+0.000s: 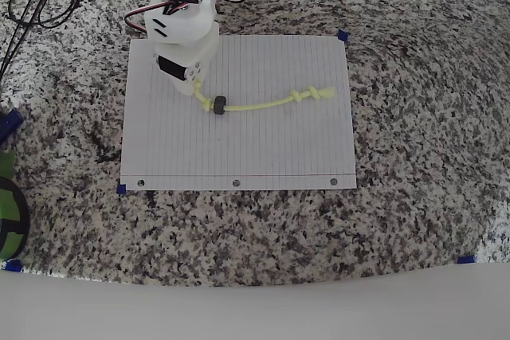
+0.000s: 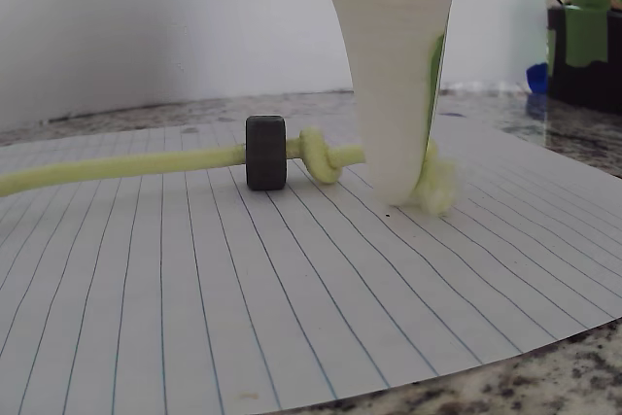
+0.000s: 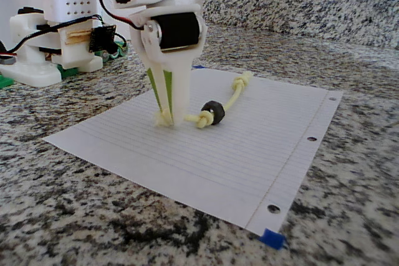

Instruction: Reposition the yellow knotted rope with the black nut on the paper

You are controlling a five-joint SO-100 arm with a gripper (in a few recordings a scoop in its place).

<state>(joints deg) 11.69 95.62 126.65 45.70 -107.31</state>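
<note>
No legible writing or labels seen. White arm reaches down over the paper's upper-left part in the overhead view, pincer pointing straight down, tips on the sheet. Fingers pressed together, pinching the frayed end of the yellow knotted rope. Rope lies on the paper, long axis roughly left-right in the overhead view, gently curved, double knot at its right end. Black nut sits on the cord just beside the knot near the pincer. Paper rests on the speckled granite worktop, blue tape at its corners.
</note>
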